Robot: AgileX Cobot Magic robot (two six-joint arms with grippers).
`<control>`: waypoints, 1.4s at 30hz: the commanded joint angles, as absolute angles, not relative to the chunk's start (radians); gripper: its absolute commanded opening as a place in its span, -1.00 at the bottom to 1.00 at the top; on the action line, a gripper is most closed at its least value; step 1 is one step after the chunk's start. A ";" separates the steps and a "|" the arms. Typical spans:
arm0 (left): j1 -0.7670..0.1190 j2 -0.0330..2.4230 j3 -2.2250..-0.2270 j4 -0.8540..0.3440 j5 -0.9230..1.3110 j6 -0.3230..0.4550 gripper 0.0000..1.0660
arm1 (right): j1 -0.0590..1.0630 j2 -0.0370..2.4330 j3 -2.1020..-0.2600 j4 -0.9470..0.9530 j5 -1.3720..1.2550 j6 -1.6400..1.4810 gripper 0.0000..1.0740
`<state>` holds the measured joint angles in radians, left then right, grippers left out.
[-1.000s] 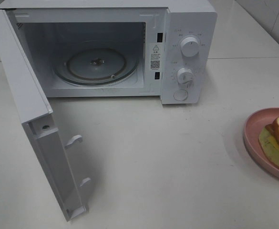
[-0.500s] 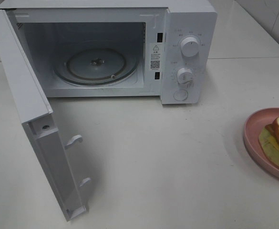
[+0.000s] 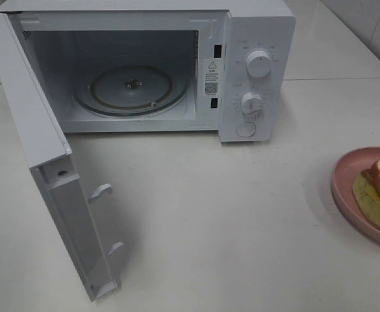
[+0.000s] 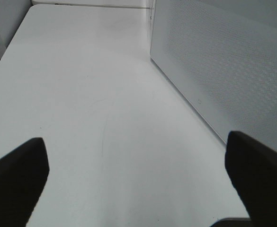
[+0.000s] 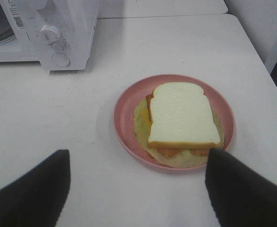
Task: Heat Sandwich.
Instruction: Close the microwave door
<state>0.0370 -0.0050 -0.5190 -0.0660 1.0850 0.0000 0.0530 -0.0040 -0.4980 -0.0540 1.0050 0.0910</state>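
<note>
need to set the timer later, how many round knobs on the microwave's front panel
2 knobs: the upper knob near the panel's top, the lower knob beneath it. Below them sits a flat round button.

no visible change btwn frames

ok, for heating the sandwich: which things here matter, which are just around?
In the job:
- sandwich
- pink plate under it
- microwave, door open
- turntable inside, bare
- right gripper, open, facing the plate

Just around:
- left gripper, open over bare table
</note>
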 commanded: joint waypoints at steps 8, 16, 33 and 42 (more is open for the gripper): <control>0.033 -0.021 -0.517 -0.065 1.070 0.000 0.81 | 0.047 -0.032 -0.497 -0.052 0.996 0.084 0.41; 0.033 -0.021 -0.517 -0.065 1.070 0.000 0.81 | 0.047 -0.032 -0.497 -0.052 0.996 0.084 0.41; 0.033 -0.021 -0.517 -0.067 1.070 0.000 0.81 | 0.047 -0.032 -0.497 -0.052 0.996 0.084 0.41; 0.033 -0.005 -0.534 -0.072 1.052 0.000 0.79 | 0.047 -0.032 -0.497 -0.052 0.996 0.084 0.41</control>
<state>0.0370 -0.0020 -0.5260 -0.0690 1.0760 0.0000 0.0530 -0.0040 -0.4980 -0.0540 1.0050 0.0910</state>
